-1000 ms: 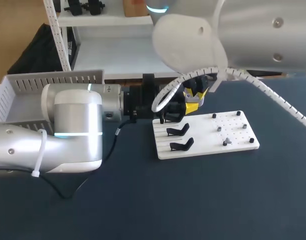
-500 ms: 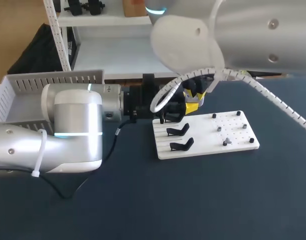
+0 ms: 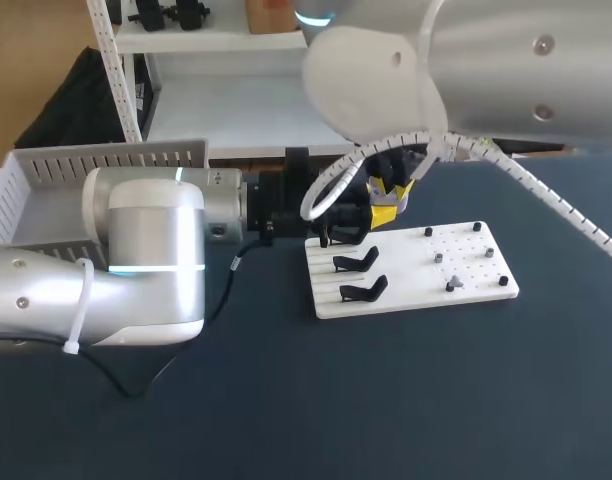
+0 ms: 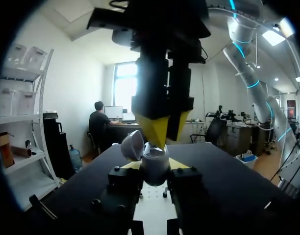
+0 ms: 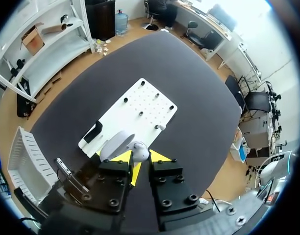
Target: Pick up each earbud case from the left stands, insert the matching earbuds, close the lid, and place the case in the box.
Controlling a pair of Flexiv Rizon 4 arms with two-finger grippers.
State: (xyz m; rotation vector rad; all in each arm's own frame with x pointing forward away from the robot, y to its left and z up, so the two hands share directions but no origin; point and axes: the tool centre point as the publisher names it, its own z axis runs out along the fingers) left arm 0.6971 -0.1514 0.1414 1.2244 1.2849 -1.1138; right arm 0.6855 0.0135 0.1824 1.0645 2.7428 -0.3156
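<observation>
A: What stood at the left of the dark table?
B: The white slatted box, at the far left edge; my left arm lay level in front of it, stretched toward the middle.
A: And the left gripper?
B: It was closed narrowly on the earbud case, with one yellow tip against each side; the case hung over the left end of the white board; its lid was tipped open.
A: The right gripper?
B: It pointed straight down, just above the open case; whether it held anything I could not tell.
A: And the board itself?
B: Three black stands stood on its left part, one behind the other; small pegs dotted its right part; my right arm came in above it from the right.
</observation>
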